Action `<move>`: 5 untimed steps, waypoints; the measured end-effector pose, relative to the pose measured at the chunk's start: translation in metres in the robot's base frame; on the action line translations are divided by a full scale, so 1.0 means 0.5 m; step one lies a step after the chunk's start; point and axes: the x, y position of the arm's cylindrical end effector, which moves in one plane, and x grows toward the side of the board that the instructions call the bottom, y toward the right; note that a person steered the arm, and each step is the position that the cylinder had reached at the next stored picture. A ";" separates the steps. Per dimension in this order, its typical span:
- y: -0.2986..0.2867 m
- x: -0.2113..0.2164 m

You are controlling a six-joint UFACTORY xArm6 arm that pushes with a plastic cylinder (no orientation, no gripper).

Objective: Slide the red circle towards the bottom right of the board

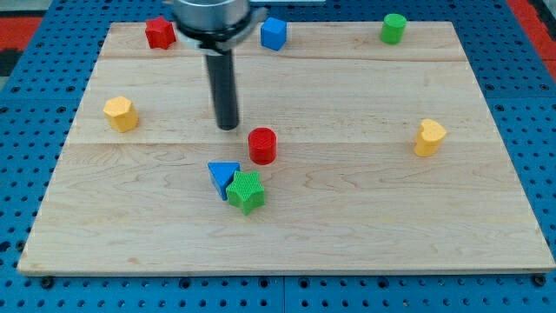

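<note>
The red circle (262,145) stands near the middle of the wooden board (365,217). My tip (228,127) is on the board just to the upper left of the red circle, a small gap apart from it. The dark rod rises from the tip toward the view's top. Below the red circle, a blue triangle (221,176) and a green star (247,191) lie touching each other.
A red star (160,33) sits at the top left, a blue cube (274,34) at the top middle, a green cylinder (393,28) at the top right. A yellow hexagon (121,114) is at the left, a yellow block (428,137) at the right.
</note>
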 end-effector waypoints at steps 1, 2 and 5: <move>0.095 0.061; 0.277 0.061; 0.261 0.150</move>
